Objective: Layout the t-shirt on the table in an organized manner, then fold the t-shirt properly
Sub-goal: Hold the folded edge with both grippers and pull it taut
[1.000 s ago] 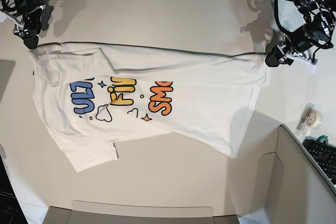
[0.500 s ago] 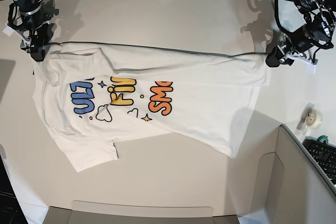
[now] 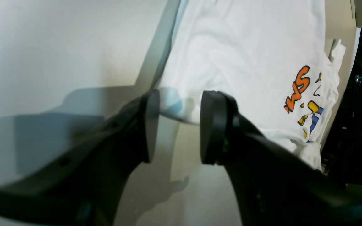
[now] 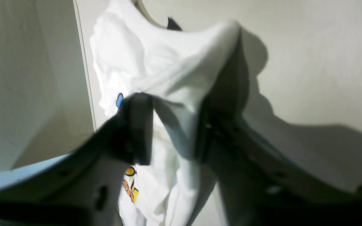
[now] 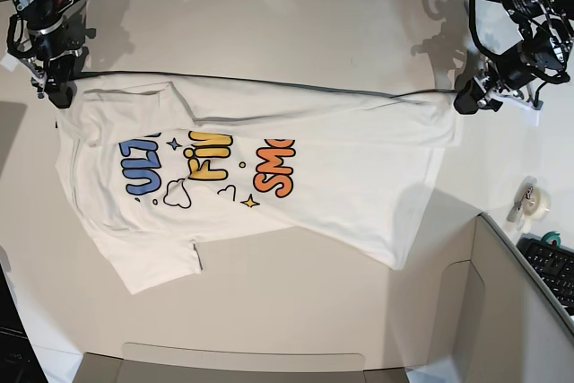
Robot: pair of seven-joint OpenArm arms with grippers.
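The white t-shirt [image 5: 314,159] lies spread sideways on the white table [image 5: 296,24], print up, with its far edge folded over in a straight line. My left gripper [image 5: 464,100] stands at the shirt's far right hem corner. In the left wrist view its fingers [image 3: 179,125] are apart, with the shirt's corner [image 3: 247,47] lying between them. My right gripper [image 5: 54,94] is at the far left shoulder corner. In the blurred right wrist view its fingers [image 4: 173,125] are apart around a raised fold of the shirt [image 4: 156,62], near the dark neck label [image 4: 173,24].
A grey box-like panel [image 5: 520,311] stands at the near right, with a black keyboard [image 5: 552,266] behind it. A roll of tape [image 5: 535,201] lies on the table right of the shirt. Bare table shows beyond the shirt and in front of it.
My right gripper has come down onto the shirt's left shoulder corner and its jaws have narrowed around the cloth. The left arm and the shirt's layout have not moved.
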